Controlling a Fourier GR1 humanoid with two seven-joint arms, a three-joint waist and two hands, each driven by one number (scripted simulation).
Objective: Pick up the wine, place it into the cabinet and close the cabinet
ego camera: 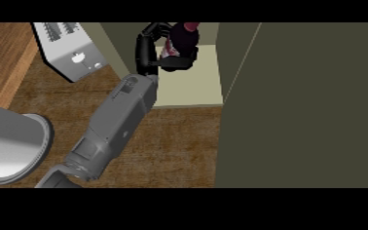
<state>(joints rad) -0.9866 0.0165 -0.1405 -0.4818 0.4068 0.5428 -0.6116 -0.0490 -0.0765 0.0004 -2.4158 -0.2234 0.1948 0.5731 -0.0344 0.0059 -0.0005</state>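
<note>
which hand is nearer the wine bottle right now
Only one hand shows, curled round the wine bottle inside the cabinet; whether it is left or right cannot be told. The other hand is out of view.

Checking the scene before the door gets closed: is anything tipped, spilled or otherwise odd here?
Nothing stands out. The dark wine bottle sits inside the olive-green cabinet, gripped by the black left hand; no spill shows. The grey toaster stands on the wooden counter.

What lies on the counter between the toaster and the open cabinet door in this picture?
In the head view, the robot's hand and grey forearm cross that stretch, reaching into the cabinet with the wine; the toaster stands left, the door right.
</note>
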